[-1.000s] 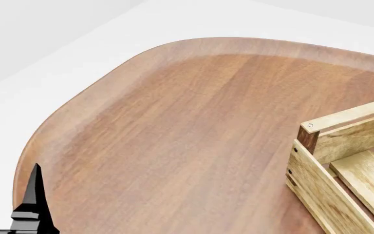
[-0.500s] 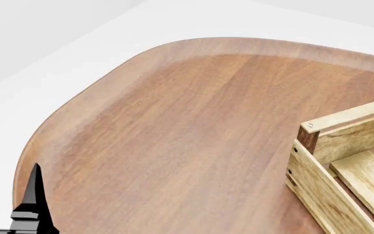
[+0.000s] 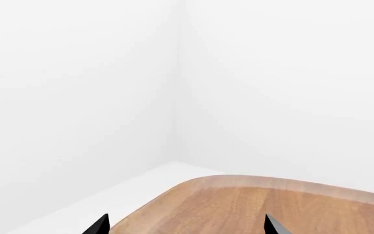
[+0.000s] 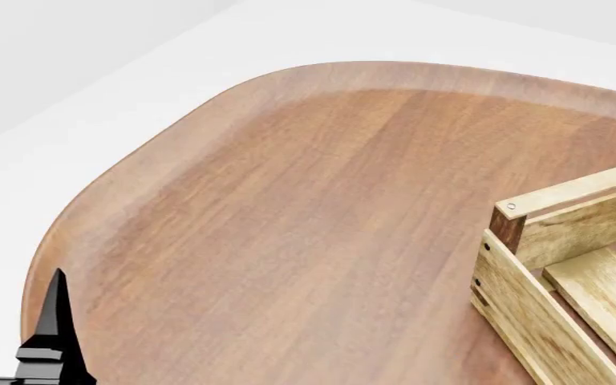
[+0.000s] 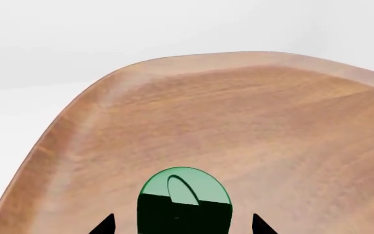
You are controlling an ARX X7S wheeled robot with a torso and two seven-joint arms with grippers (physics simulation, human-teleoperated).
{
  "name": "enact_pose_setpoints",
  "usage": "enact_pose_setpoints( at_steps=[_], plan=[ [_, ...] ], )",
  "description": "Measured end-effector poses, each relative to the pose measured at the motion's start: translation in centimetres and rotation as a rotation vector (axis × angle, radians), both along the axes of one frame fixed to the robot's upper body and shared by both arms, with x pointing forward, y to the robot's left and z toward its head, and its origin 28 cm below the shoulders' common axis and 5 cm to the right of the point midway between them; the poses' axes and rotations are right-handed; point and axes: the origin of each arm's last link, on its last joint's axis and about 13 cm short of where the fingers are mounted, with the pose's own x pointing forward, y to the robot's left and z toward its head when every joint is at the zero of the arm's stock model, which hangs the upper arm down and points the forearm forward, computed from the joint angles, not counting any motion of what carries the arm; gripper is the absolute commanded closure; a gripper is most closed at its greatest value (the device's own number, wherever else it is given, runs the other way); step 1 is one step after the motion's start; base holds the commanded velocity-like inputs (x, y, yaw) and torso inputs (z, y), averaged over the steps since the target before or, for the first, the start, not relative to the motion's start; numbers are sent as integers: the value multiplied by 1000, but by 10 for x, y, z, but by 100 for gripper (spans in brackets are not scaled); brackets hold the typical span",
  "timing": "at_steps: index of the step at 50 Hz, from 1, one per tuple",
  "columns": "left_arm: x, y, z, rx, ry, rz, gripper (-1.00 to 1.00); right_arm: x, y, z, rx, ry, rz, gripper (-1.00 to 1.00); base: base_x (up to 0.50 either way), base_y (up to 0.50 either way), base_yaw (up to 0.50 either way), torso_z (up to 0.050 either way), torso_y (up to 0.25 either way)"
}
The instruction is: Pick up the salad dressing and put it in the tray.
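The salad dressing shows only in the right wrist view, as its green cap (image 5: 185, 195), seen from above over the wooden table (image 5: 252, 112). My right gripper (image 5: 182, 225) is open, one fingertip on each side of the cap with a gap on both sides. The bottle's body and label are hidden. The tray (image 4: 565, 233), a light-wood crate with a dark-brown corner post, sits at the right edge of the head view. My left gripper (image 3: 185, 226) is open and empty over the table's near-left edge. One of its fingers (image 4: 54, 321) shows in the head view.
The brown wooden table (image 4: 319, 200) has rounded corners and a raised rim. White floor and white walls (image 3: 174, 73) lie beyond it. The right arm is out of the head view.
The left gripper's finger has barely moved in the head view. Nothing else has visibly moved.
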Motion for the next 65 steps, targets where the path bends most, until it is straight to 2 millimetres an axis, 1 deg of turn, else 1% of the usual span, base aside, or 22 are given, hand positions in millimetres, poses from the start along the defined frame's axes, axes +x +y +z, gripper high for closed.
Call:
enact_pose_setpoints(
  at_steps=[16,17,27,33,44,52,65],
  plan=[
    [0,0,0,0,0,1,-100,4,2,-10,-28,19,13,-100,0,0,0,0,0],
    [0,0,0,0,0,1,-100,4,2,-11,-30,20,14,100,0,0,0,0,0],
    [0,0,0,0,0,1,-100,5,2,-12,-30,11,4,100,0,0,0,0,0],
    [0,0,0,1,-1,1,-100,3,1,-9,-21,-2,-10,100,0,0,0,0,0],
    [0,0,0,1,-1,-1,-100,0,-3,9,-1,-51,-46,100,0,0,0,0,1],
    [-1,0,0,1,-1,-4,-100,-2,-7,28,1,-86,-59,100,0,0,0,0,0],
    [-1,0,1,0,-2,-7,-100,-2,-12,52,-9,-104,-82,100,0,0,0,0,1]
  ],
)
